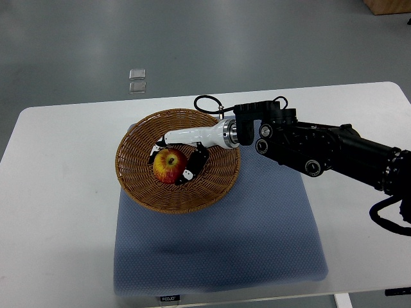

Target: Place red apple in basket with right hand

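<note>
A red and yellow apple (169, 165) lies inside the round wicker basket (138, 186), near its middle. My right arm comes in from the right edge, dark up to the wrist and white beyond it. The right hand (171, 164) reaches over the basket's far rim and down onto the apple. One black-tipped finger (154, 153) touches the apple's left side. Other fingers (194, 165) curl against its right side, so the hand is shut on the apple. I cannot tell whether the apple rests on the basket's floor or hangs just above it.
The basket stands on the far left part of a blue-grey mat (257, 237), which lies on a white table (58, 192). Two small clear squares (137, 79) lie on the grey floor beyond the table. A cardboard box corner (388, 6) shows at the top right.
</note>
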